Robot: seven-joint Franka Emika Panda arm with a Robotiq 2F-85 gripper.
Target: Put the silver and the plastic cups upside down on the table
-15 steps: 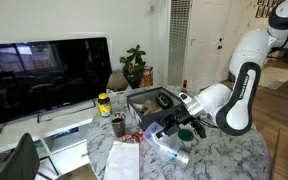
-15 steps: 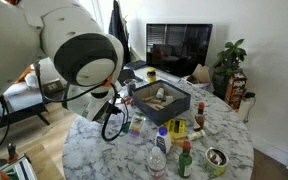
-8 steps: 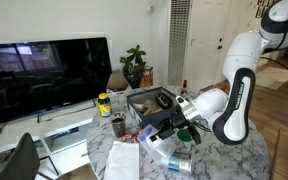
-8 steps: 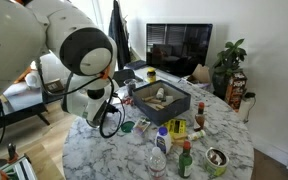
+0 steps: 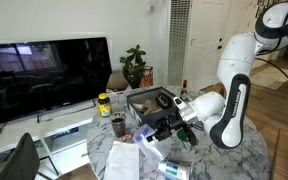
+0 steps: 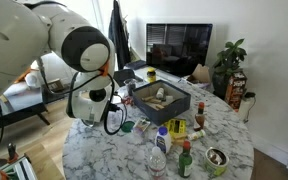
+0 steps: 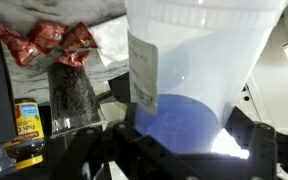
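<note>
Legible text: the small bottle with a yellow label [image 7: 25, 122], lower left of the jaws in the wrist view, bears dark lettering reading 'Fish Oil'.

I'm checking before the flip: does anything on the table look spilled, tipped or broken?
Nothing looks spilled or broken. Only oddities: crumpled red wrappers lie loose near the dark cup, and the plastic cup sits in the gripper.
</note>
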